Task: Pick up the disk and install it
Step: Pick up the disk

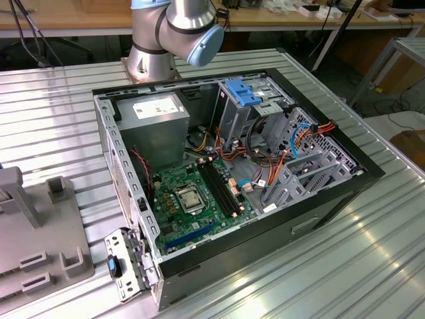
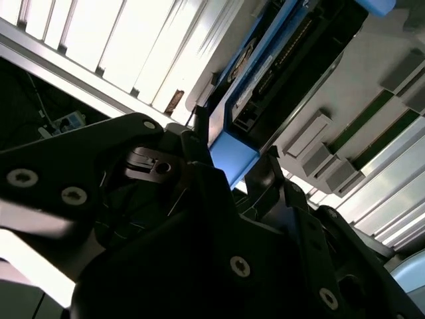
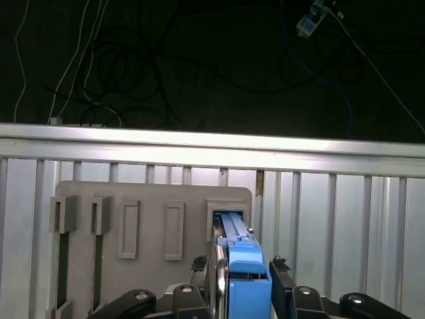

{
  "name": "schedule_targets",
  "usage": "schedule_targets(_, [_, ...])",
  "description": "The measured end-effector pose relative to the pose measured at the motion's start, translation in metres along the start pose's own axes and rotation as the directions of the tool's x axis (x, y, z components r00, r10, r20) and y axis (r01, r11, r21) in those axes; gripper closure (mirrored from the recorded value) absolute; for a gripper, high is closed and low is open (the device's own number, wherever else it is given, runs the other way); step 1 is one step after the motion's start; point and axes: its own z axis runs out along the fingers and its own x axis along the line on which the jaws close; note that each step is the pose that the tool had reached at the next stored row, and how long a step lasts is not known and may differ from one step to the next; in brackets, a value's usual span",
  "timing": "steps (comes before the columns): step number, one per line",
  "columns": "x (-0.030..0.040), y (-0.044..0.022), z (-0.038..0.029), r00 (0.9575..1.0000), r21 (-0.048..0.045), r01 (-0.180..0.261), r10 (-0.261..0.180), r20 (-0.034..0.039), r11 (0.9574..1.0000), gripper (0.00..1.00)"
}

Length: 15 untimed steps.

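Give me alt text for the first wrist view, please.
The disk, in blue rails, stands on edge in a slot of a grey holder on a ribbed metal table, with the pincer straddling it. Dark cables lie beyond.

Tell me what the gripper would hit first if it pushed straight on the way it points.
Most likely the disk: in the first wrist view it stands on edge in a slot of the grey holder, right at the tip of the gripper. The holder itself lies behind it. Depth is hard to judge.
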Motion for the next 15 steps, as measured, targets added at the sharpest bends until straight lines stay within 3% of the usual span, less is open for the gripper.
schedule_targets(1, [0.0, 0.0, 0.0, 1.0, 0.0, 0.0, 0.0, 0.0, 1.0, 0.5])
schedule_targets(2, [0.0, 0.0, 0.0, 1.0, 0.0, 0.0, 0.0, 0.0, 1.0, 0.57])
schedule_targets(15, [0.0023, 0.0001, 0.0002, 1.0, 0.0, 0.0, 0.0, 0.0, 1.0, 0.57])
